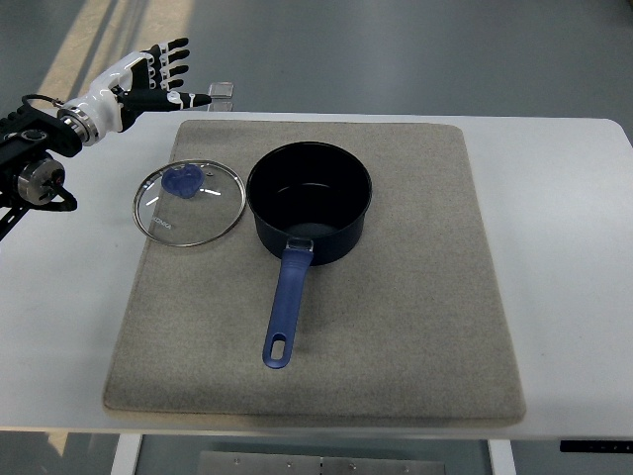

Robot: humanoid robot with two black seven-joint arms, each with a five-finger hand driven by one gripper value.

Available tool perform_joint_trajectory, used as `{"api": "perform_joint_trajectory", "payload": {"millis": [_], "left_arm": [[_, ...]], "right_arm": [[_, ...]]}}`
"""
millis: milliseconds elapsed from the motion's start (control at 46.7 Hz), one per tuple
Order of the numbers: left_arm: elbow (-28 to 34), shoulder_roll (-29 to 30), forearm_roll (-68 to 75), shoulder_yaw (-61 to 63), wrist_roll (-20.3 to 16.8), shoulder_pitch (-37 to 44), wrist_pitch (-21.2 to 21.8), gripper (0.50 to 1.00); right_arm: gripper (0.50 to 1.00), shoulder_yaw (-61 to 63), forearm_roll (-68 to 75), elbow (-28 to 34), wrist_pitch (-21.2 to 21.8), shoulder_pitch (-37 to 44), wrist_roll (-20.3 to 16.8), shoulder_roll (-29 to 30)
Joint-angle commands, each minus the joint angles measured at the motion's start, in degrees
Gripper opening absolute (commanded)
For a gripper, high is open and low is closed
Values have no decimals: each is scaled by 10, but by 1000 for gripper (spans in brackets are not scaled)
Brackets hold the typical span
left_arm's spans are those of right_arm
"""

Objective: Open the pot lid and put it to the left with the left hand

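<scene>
**Materials and finishes**

Lid (189, 203): clear glossy glass, rimmed in shiny metal, with a translucent blue plastic-looking knob (182, 180). Pot (310, 203): dark blue, smooth, semi-gloss coating; handle (286, 309) finished in smooth blue. Mat (316, 267): grey-beige felt-like cloth, matt and fuzzy. Worktop (569, 257): white, smooth, slightly sheened. Left hand (148, 79): glossy white shell, black fingers (170, 61).

We see white table (564, 198), top filling most of view, edges rounded at far right corner. Grey felt-like mat (415, 297) lies flat on it, roughly square, rounded corners, covering table's middle; bare white margin shows on left, right and far sides. We note small clear blocky item (223, 91) at table's far edge, just beyond mat's far left corner; we cannot tell what it is. Grey floor (396, 49) beyond table, pale stripe (84, 40) running across its far left.
</scene>
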Motion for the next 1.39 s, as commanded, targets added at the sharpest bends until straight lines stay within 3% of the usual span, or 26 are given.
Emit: {"api": "perform_joint_trajectory", "payload": {"millis": [0, 193, 321, 535, 835, 1177, 1370], "left_arm": [[14, 5, -52, 1, 1, 0, -74, 994], [79, 4, -95, -1, 2, -1, -216, 994], [126, 1, -140, 0, 9, 0, -218, 994], [148, 0, -241, 0, 71, 8, -218, 994], [148, -15, -434, -5, 219, 7, -218, 994], [138, -16, -440, -41, 257, 22, -218, 994], [138, -16, -440, -48, 260, 23, -218, 994]], "right_arm": [[915, 0, 0, 1, 1, 0, 0, 0], [915, 0, 0, 0, 0, 0, 0, 0], [915, 0, 0, 1, 1, 0, 0, 0], [915, 0, 0, 0, 0, 0, 0, 0], [915, 0, 0, 1, 0, 0, 0, 0], [915, 0, 0, 0, 0, 0, 0, 0], [915, 2, 0, 2, 2, 0, 0, 0]]}}
